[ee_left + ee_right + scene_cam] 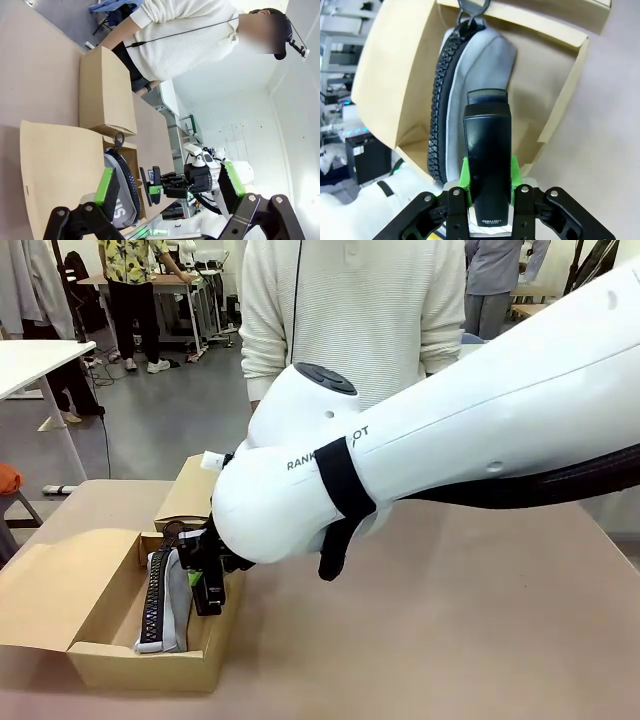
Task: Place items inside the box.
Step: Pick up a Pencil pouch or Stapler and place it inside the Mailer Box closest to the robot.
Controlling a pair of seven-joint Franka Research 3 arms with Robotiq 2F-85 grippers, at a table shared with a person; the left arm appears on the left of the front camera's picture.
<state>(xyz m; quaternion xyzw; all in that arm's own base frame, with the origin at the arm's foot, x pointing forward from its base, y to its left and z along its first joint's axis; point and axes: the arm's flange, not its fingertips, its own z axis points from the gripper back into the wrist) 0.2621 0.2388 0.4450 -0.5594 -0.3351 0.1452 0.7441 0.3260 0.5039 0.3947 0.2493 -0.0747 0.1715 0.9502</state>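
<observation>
Since the stapler (487, 145) looks rigid, weighty and slick, its narrow sides suit a grip; jaws of the right gripper (489, 172) clamp it there, over the box (560, 115) beside the soft grey case (480, 75), by the table's (450, 620) left edge. Jaws of the left gripper (167, 182) stand open, empty.

You had tan surface (480, 630) in front of you. Open cardboard box (150, 672) sat on it at your left, lid flap spread outward.
</observation>
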